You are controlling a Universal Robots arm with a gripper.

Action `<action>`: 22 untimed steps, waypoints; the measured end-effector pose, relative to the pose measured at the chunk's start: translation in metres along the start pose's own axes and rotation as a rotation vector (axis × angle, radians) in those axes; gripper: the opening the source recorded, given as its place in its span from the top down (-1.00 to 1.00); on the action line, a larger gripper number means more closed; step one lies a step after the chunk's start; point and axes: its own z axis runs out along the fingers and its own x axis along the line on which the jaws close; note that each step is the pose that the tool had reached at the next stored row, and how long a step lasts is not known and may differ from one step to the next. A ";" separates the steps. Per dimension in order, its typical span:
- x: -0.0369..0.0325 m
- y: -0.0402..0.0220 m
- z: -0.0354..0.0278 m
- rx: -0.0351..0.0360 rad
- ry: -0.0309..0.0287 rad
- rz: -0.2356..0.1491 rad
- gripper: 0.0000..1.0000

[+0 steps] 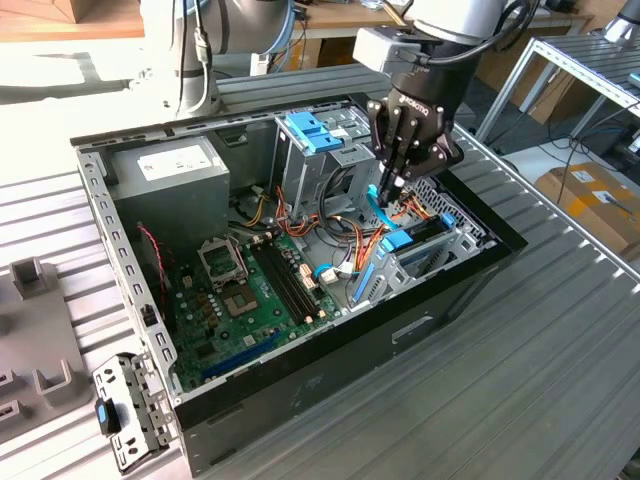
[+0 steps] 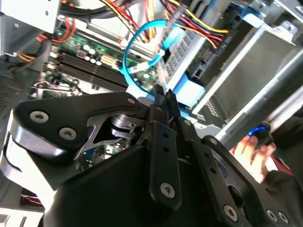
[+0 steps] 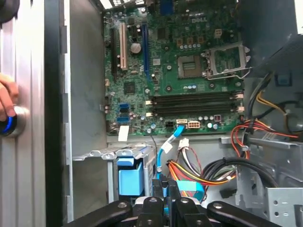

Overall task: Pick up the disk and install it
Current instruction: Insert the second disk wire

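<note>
gripper (image 1: 395, 185) points down, fingers (image 3: 166, 185) pressed together, wrist tilted.

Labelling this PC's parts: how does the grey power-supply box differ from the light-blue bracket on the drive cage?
The power-supply box is grey, bulky, white-stickered; the bracket is light blue, flat, smaller. The box fills a case corner; the bracket tops the cage. Both sit inside the open case.

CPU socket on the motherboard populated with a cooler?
No. In the first wrist view the CPU socket on the motherboard sits bare, with no cooler or fan over it.
</note>
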 end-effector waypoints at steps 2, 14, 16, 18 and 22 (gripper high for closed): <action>0.0012 0.0000 0.0002 -0.0028 -0.0450 -0.004 0.68; 0.0025 0.0000 0.0006 -0.0077 -0.1226 -0.011 0.68; 0.0025 0.0000 0.0005 -0.0077 -0.1231 -0.011 0.68; 0.0025 0.0000 0.0006 -0.0087 -0.1387 -0.012 0.68; 0.0025 0.0000 0.0006 -0.0118 -0.1897 -0.017 0.68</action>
